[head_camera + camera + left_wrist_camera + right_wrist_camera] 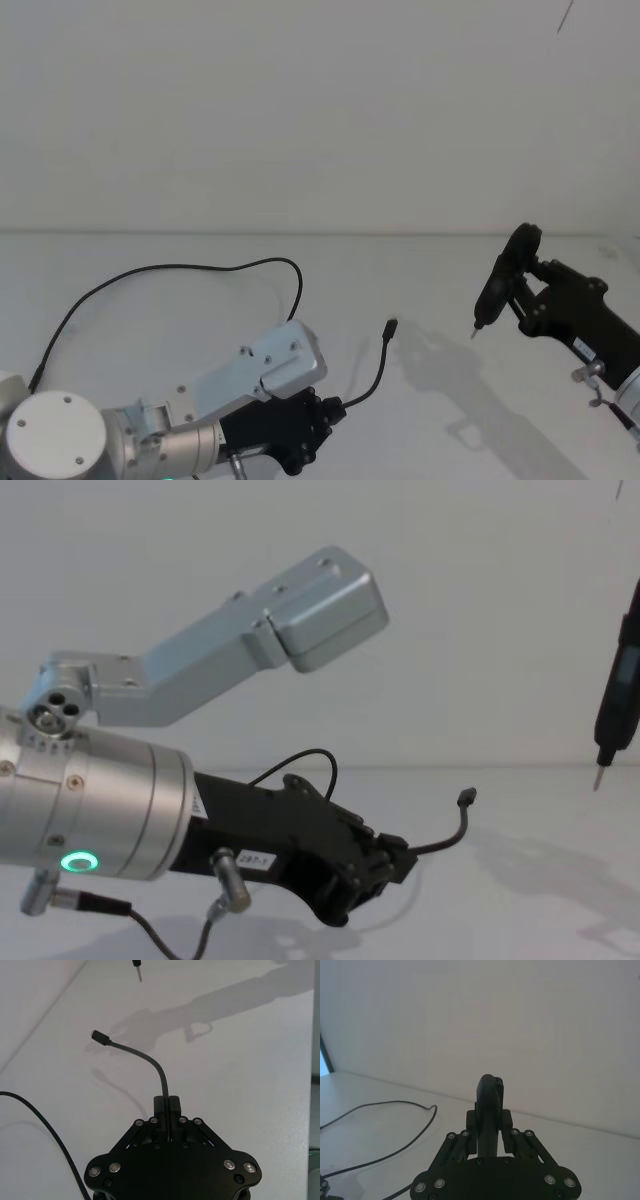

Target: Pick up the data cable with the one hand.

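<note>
A: Data cable (162,1080) status needed, quick.
B: It is pinched close to its plug (99,1037) end by the left gripper (167,1102), whose jaws are closed on the cord. The short free end is curved up and away, toward 1 o'clock from the gripper in the head view. The plug is held clear of the table (200,330). The rest of the cord is laid on the table in a wide loop out to 9 and 11 o'clock.
A: Gripper location?
B: Low at 6 o'clock in the head view. The right gripper (489,1122) is parked at 3 o'clock, clamped around a pen-like tool (497,285), tip down, well apart from the plug.
A: Task stage?
B: The grasp is judged done; most of the cord is not yet lifted.
A: Risks to be flagged?
B: Slip, mainly. A thin round cord is held, so it could be dragged through the pads by the weight and friction of the long loop if a fast lift is made. The loop could also be snagged on the left arm (150,440), since it is run down beside the arm at 8 o'clock. The plug could be knocked against the tool tip by a swing toward 3 o'clock.
</note>
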Tool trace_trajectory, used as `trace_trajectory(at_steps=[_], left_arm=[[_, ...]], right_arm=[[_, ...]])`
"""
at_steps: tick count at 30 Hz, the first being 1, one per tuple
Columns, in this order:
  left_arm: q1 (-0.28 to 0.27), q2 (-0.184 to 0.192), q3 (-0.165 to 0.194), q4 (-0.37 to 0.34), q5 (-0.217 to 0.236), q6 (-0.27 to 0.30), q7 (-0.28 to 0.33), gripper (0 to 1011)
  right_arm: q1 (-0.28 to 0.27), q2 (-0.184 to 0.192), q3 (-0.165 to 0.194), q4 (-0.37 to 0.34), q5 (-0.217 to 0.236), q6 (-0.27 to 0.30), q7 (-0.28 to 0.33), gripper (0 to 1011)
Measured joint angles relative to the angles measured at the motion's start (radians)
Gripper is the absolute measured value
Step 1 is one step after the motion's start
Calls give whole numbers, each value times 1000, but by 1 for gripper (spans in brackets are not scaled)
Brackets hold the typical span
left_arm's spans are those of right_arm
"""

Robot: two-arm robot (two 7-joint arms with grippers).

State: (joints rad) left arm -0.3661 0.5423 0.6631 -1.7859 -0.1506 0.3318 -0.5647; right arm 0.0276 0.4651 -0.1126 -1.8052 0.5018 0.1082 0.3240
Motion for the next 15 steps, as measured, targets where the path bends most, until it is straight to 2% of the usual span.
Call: trace_trajectory(at_steps=[8,15], left_arm=[[5,18,-11,-22,12,-16,1,55],[8,26,-16,-31,17,-23,1,55]], right_arm=[[33,16,12,23,47,-5,59,279],[71,4,13,63,73,-55,95,279]])
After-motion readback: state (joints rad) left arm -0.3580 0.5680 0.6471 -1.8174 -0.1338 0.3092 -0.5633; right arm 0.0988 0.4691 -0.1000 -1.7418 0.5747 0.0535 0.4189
